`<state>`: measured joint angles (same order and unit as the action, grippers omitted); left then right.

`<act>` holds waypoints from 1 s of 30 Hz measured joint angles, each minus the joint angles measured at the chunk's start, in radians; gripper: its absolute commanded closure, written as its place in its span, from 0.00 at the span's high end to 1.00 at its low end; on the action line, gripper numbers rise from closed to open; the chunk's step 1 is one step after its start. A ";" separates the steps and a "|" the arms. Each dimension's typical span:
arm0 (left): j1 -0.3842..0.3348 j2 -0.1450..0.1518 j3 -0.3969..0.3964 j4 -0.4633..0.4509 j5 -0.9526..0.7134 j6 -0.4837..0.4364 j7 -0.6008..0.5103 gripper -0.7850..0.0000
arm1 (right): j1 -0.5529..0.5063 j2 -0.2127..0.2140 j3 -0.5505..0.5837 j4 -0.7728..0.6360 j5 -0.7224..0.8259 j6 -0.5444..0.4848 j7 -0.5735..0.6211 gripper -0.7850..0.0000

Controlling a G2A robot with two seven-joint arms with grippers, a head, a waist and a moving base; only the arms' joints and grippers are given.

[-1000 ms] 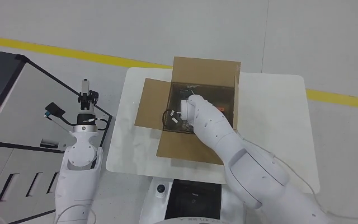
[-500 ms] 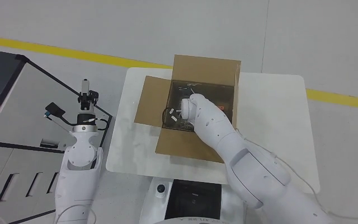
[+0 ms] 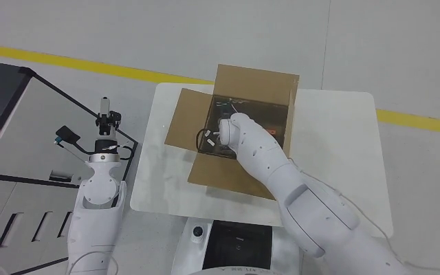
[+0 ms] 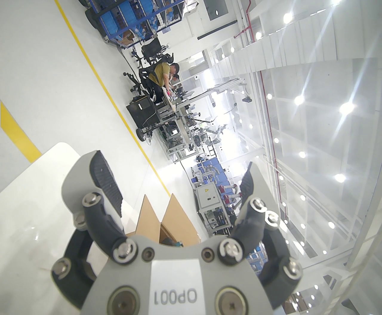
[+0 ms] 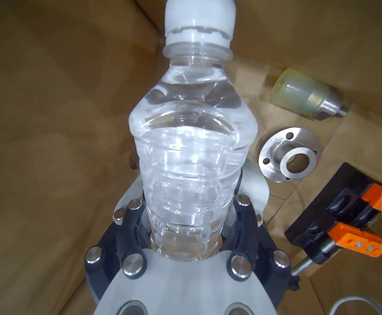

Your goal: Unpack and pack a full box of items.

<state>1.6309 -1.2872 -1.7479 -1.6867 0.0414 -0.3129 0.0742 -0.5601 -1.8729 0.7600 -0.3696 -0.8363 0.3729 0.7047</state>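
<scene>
Right wrist view, right gripper (image 5: 188, 205): fingers (image 5: 253, 182) closed partway, clamping the lower body of a clear bottle (image 5: 191, 140) from both sides, inside the cardboard box (image 5: 59, 119).
Left gripper (image 4: 179, 191): fingers (image 4: 103, 182) spread wide, holding nothing; positioned off the side of the tabletop (image 4: 29, 208), well apart from the box.
Tabletop: white, rounded corners; carries the box with its flaps open.
Room: pale floor crossed by a yellow line (image 3: 82, 65).
Bottle: transparent, ribbed body, white cap (image 5: 198, 15) pointing toward a box wall.
Box floor: metal flange (image 5: 289, 158), cylinder with a yellowish end (image 5: 304, 95), black-and-orange clamp (image 5: 343, 220), all beside the bottle.
</scene>
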 measured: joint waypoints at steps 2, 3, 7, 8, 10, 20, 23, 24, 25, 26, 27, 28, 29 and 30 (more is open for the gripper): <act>0.000 0.000 0.000 0.000 0.000 0.000 0.000 1.00 | -0.008 0.007 0.003 -0.032 -0.013 0.010 0.004 0.00; 0.000 0.000 0.000 0.000 0.000 0.000 0.000 1.00 | -0.012 0.011 0.004 -0.048 -0.021 0.015 0.007 0.00; 0.000 0.000 0.000 0.000 0.000 0.000 0.000 1.00 | -0.044 0.032 0.010 -0.148 -0.065 0.039 0.039 0.00; 0.000 0.000 0.000 0.000 0.000 0.000 0.000 1.00 | -0.055 0.038 0.011 -0.175 -0.077 0.046 0.048 0.00; 0.000 0.000 0.000 0.000 0.000 0.000 0.000 1.00 | -0.085 0.053 0.017 -0.245 -0.110 0.068 0.070 0.00; 0.000 0.000 0.000 0.000 0.000 0.000 0.000 1.00 | -0.284 0.155 0.103 -0.664 -0.345 0.143 0.241 0.00; 0.000 0.000 0.000 0.000 0.000 0.000 0.000 1.00 | -0.360 0.184 0.139 -0.809 -0.431 0.150 0.297 0.00; 0.000 0.000 0.000 0.000 0.000 0.000 0.000 1.00 | -0.382 0.192 0.150 -0.852 -0.456 0.149 0.313 0.00; 0.000 0.000 0.000 0.000 0.000 0.000 0.000 1.00 | -0.410 0.201 0.165 -0.908 -0.489 0.147 0.335 0.00; 0.000 0.000 0.000 0.000 0.000 0.000 0.000 1.00 | -0.430 0.208 0.175 -0.949 -0.512 0.144 0.350 0.00; 0.000 0.000 0.000 0.000 0.000 0.000 0.000 1.00 | -0.450 0.214 0.184 -0.988 -0.536 0.142 0.364 0.00; 0.000 0.000 0.000 0.000 0.000 0.000 0.000 1.00 | -0.476 0.221 0.195 -1.038 -0.565 0.138 0.381 0.00; 0.000 0.000 0.000 0.000 0.000 0.000 0.000 1.00 | -0.494 0.225 0.203 -1.073 -0.586 0.134 0.392 0.00; 0.000 0.000 0.000 0.000 0.000 0.000 0.000 1.00 | -0.512 0.230 0.209 -1.106 -0.607 0.131 0.402 0.00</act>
<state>1.6309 -1.2872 -1.7479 -1.6867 0.0414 -0.3129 0.0742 -1.0724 -1.6434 0.9692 -1.4760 -1.4428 0.5036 1.1071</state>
